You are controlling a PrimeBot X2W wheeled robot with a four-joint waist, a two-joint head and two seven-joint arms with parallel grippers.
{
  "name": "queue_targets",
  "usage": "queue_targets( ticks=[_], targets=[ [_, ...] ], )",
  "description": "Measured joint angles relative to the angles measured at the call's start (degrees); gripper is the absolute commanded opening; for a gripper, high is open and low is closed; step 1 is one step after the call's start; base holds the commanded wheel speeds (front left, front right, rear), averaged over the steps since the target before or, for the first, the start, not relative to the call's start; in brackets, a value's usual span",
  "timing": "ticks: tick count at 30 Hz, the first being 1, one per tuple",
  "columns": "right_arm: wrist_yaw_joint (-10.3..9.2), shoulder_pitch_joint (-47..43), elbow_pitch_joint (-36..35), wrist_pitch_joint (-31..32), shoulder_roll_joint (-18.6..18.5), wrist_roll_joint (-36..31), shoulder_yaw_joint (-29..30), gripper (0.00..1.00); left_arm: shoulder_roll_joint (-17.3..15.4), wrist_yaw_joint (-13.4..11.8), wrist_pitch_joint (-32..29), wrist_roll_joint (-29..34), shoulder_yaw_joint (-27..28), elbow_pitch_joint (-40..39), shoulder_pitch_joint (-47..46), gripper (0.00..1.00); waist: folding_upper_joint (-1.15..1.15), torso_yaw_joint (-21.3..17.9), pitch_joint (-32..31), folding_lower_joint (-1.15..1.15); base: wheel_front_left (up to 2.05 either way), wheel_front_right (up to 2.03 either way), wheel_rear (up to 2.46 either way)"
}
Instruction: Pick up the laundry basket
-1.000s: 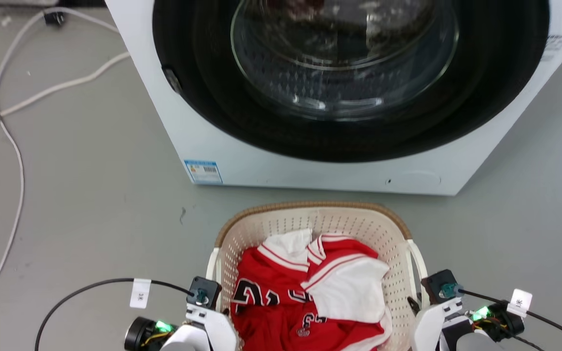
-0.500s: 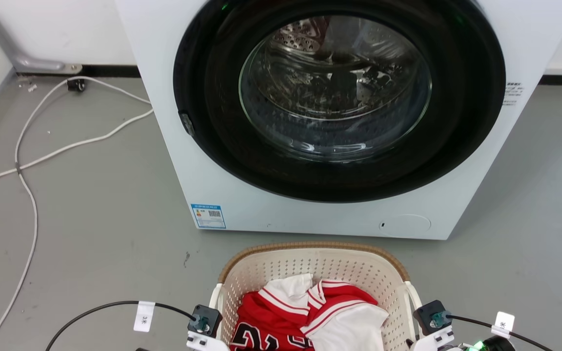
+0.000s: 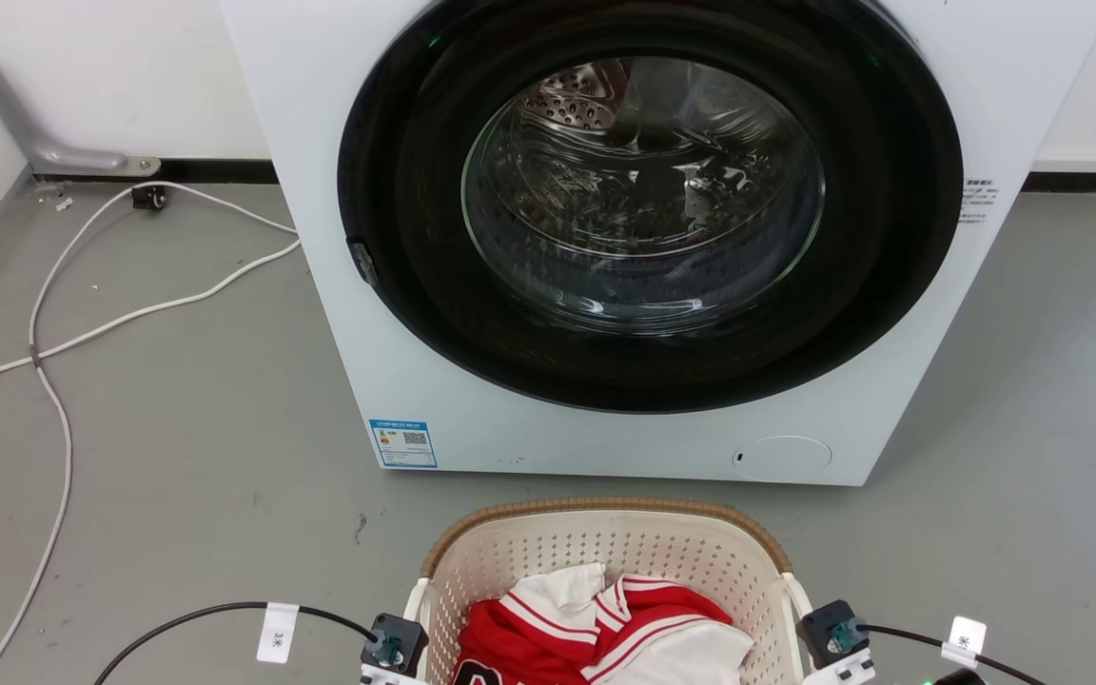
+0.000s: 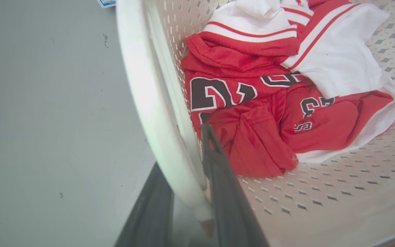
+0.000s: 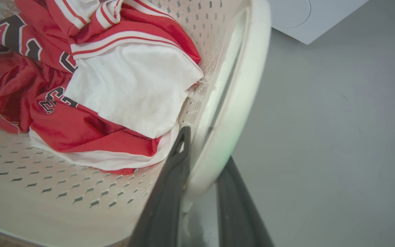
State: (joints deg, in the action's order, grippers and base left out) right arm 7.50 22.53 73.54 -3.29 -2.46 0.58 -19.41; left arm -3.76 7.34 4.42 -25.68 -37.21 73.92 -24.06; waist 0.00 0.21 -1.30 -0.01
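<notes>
The laundry basket is seen on the head view at the bottom centre, set on the grey floor just in front of the white washing machine, whose round glass door is closed. In the left wrist view the left gripper is found clamped on the basket's white loop handle: one dark finger lies inside, against the perforated wall, and the other outside, over the floor. The right gripper is likewise closed on the opposite handle, one finger on the inner side and one on the outer. Whether the basket's bottom touches the floor cannot be told. Red and white jerseys are crumpled inside, and black numerals on them can be read from the wrist views, where the head view gives only their upper folds. The basket's brown woven rim, a blue label on the machine and white cables trailing across the floor are given by the head view.
</notes>
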Motion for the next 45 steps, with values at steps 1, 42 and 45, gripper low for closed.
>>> queue_targets(
  ticks=[1, 42, 45],
  targets=[
    [-0.01, 0.00, 0.00, 0.15, 0.00, 0.10, -0.21, 0.00, -0.03, 0.00, -0.14, -0.29, -0.20, 0.00, 0.00, 0.00, 0.00, -0.02, -0.06, 0.00, 0.00, 0.00, 0.00],
    [0.00, -0.25, 0.02, 0.87, -0.24, 4.28, -4.10, 0.00, -1.23, 0.04, -0.13, -6.81, -6.03, 0.00, 0.20, 0.00, 0.00, -0.52, -0.47, 0.01, 0.00, 0.00, 0.00],
    [0.00, -0.25, 0.02, 0.90, -0.25, 4.46, -4.30, 0.00, -1.25, 0.04, -0.13, -7.08, -6.28, 0.00, 0.19, 0.00, 0.00, -0.53, -0.45, 0.01, 0.00, 0.00, 0.00]
  ],
)
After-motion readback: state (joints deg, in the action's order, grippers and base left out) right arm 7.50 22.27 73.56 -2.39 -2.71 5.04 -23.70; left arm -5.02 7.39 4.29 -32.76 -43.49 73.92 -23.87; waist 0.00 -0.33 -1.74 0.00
